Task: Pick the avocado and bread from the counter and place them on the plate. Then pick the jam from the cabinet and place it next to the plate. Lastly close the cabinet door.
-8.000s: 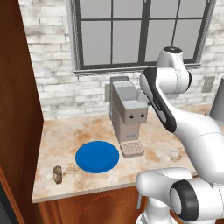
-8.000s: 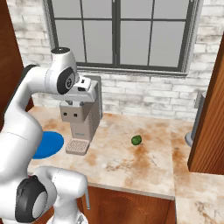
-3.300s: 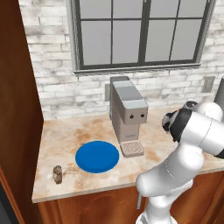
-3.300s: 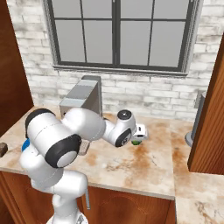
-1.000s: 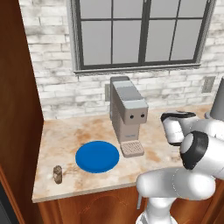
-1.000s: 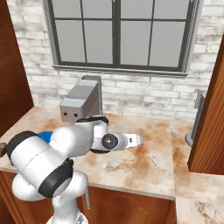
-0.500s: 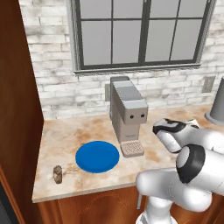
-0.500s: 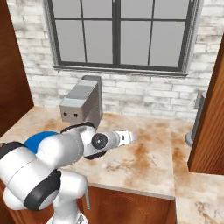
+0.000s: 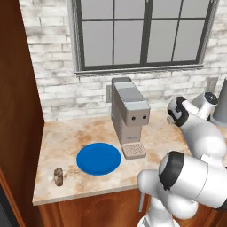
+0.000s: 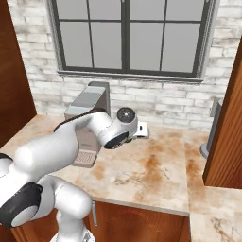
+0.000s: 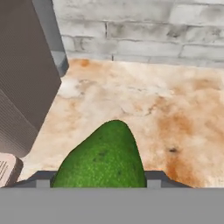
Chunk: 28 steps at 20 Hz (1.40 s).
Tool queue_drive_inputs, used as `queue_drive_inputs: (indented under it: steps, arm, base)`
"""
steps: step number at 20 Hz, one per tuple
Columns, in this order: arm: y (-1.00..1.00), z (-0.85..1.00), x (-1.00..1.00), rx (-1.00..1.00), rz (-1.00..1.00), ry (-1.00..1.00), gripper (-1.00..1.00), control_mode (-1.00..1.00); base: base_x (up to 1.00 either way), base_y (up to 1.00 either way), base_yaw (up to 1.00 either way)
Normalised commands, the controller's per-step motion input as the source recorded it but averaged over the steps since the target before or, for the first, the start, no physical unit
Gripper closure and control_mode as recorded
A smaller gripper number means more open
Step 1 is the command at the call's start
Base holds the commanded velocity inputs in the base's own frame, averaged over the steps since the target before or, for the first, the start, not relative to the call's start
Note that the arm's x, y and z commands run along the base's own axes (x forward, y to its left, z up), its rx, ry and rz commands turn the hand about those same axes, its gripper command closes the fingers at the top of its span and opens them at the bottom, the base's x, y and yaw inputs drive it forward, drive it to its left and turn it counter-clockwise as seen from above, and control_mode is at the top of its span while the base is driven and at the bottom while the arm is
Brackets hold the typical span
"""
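Note:
The green avocado [image 11: 103,159] sits large at the bottom of the hand view, with my gripper [image 11: 99,178] shut on it and a dark fingertip [image 11: 42,177] showing on either side. It hangs above the beige veined counter [image 11: 144,105], right of the grey coffee machine [image 11: 24,78]. In the right base view my hand [image 10: 142,128] is raised beside the machine [image 10: 90,116]. The blue plate [image 9: 98,158] lies flat on the counter [image 9: 66,135] left of the machine. The small brown bread [image 9: 58,176] stands near the counter's front left corner. The jam is out of view.
A brick wall and a window run behind the counter. A tall reddish-brown wooden panel [image 9: 17,88] bounds the counter on the left, another [image 10: 229,118] on the right. A grey vessel [image 10: 210,134] stands at the back right. My own arm [image 9: 199,137] blocks the counter's right part.
My hand has risen off the counter with the avocado in it, and the arm has folded back toward the coffee machine. Plate and bread have not moved.

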Motion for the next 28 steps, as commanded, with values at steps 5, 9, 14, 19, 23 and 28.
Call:
queue_drive_inputs:
  steps: [5,9,14,19,23,28]
  arm:
    - [0.01,0.31,-0.03,0.28,0.16,0.31,1.00,-1.00]
    - [0.35,-0.07,-0.44,0.02,0.17,0.22,1.00,-1.00]
    - [0.70,-0.10,-0.88,-0.08,0.17,0.08,1.00,-1.00]
    - [0.90,-0.18,-0.95,-0.12,0.06,0.00,1.00,-1.00]
    - [0.86,-0.11,-0.71,-0.15,-0.02,-0.13,1.00,-1.00]
    - [0.74,0.00,-0.18,-0.03,-0.08,-0.16,1.00,-1.00]
  base:
    - [0.00,0.00,0.00]
    - [0.00,0.00,0.00]
    - [0.00,0.00,0.00]
    - [0.00,0.00,0.00]
    - [0.00,0.00,0.00]
    - [0.00,0.00,0.00]
